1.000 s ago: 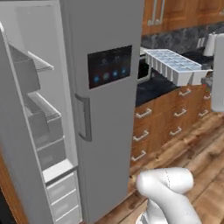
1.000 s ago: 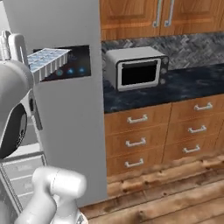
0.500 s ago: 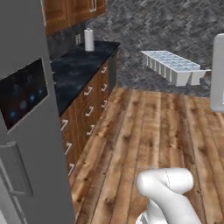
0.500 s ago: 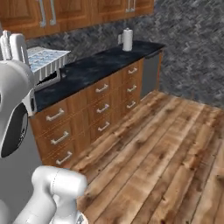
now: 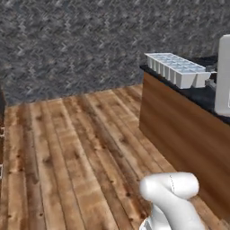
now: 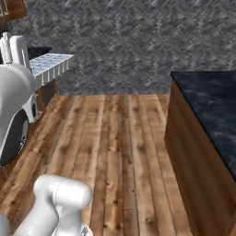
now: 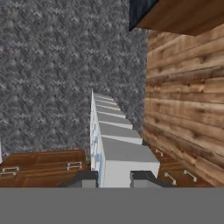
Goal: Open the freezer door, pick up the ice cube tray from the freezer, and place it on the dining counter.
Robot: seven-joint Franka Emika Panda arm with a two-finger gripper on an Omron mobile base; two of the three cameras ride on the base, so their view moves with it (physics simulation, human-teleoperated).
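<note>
The wood floor (image 6: 115,147) in front of me is wide and bare, so I can move freely there. The grey stone wall (image 5: 72,40) stops me far ahead. On my right the bench (image 6: 209,115) stands tall, with a brown wood side and a black top that looks flat and bare. The ice cube tray (image 5: 176,68) in my jaws sticks out ahead.

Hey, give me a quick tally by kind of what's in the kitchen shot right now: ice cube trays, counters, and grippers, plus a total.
Ice cube tray: 1, held in the shut gripper
Dining counter: 1, black top with wood side
Gripper: 1
Total: 3
</note>
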